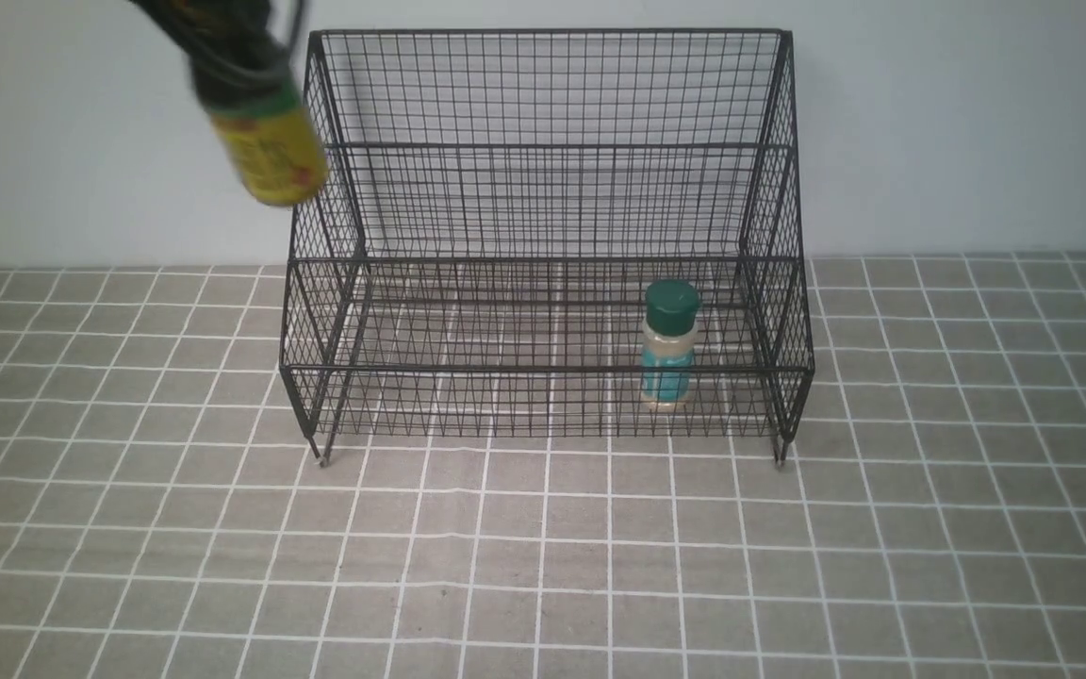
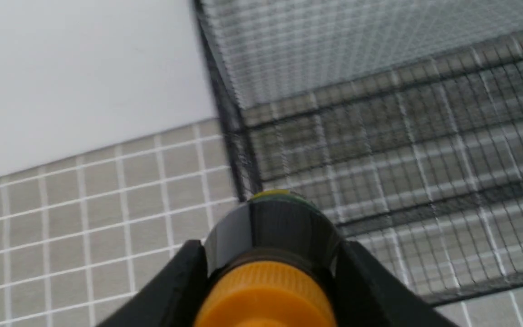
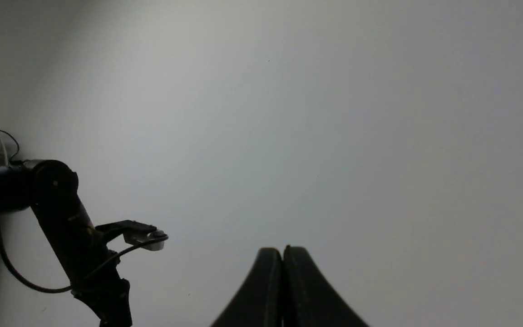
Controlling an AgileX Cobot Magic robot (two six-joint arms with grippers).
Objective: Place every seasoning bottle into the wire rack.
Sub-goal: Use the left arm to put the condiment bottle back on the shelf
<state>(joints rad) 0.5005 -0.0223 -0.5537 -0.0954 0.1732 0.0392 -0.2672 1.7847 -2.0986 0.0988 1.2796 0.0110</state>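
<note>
Left jaws: dark-sauce bottle is being gripped, tilted, beside the wire rack; right jaws are being pressed together, empty.

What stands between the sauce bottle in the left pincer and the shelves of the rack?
The left side wall of the rack: the sauce bottle hangs outside it, near its top corner. The small shaker stands far off, toward the right end.
</note>
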